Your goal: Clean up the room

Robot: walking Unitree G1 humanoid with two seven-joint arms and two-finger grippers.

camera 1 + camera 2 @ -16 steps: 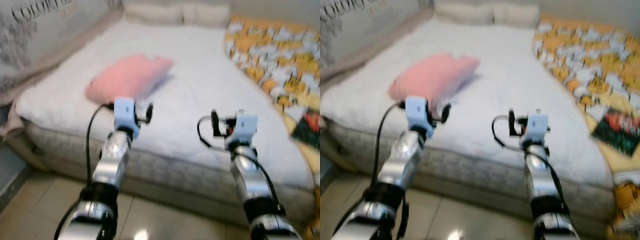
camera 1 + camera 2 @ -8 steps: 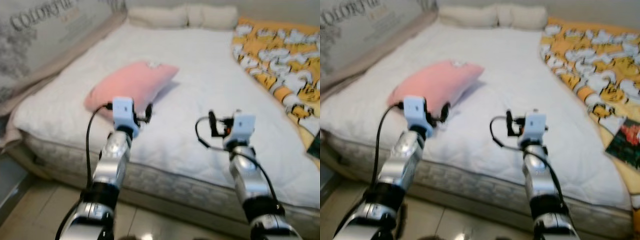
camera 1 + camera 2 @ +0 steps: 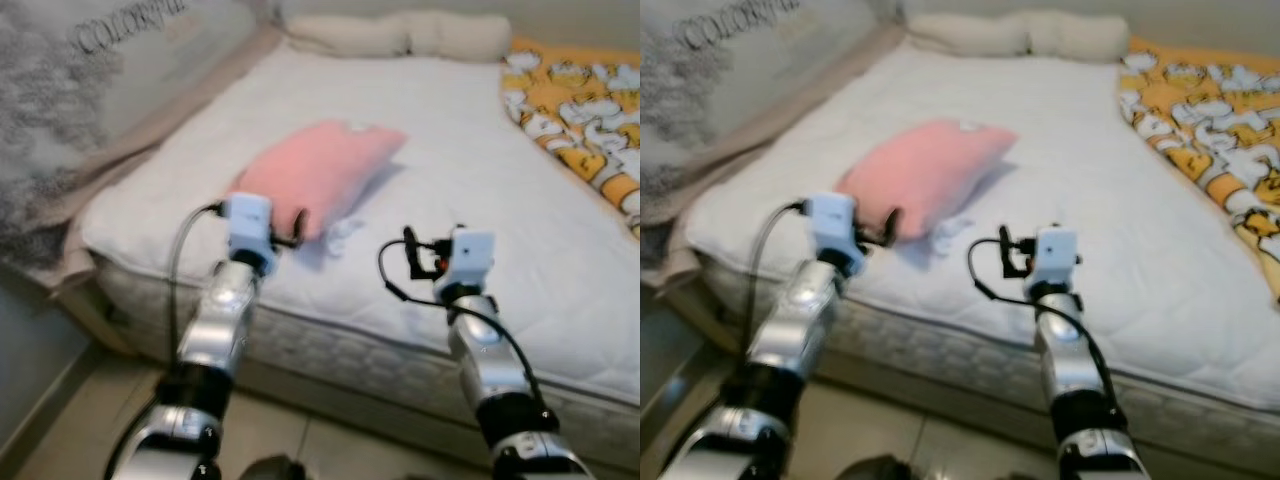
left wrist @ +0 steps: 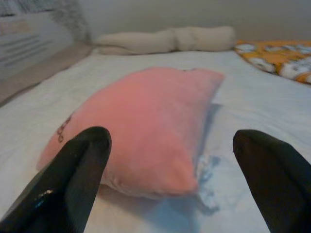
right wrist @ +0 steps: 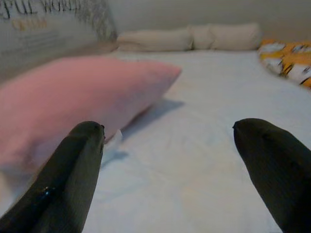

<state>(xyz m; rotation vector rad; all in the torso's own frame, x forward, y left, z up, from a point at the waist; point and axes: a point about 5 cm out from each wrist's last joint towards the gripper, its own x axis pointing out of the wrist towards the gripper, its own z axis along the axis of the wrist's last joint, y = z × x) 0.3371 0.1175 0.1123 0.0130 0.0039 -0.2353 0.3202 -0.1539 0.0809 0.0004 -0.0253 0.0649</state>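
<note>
Left claw (image 4: 170, 160) gapes wide, empty, before the pink pillow (image 3: 318, 176) (on the bed (image 3: 480, 150)); right claw (image 5: 170, 155) likewise.

pink pillow (image 3: 318, 174), white mattress (image 3: 480, 200), orange-and-white patterned blanket (image 3: 575, 120)

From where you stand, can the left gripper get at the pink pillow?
Probably yes: the left gripper is open, pointed straight at the pink pillow near the white mattress edge, with nothing between them.
</note>
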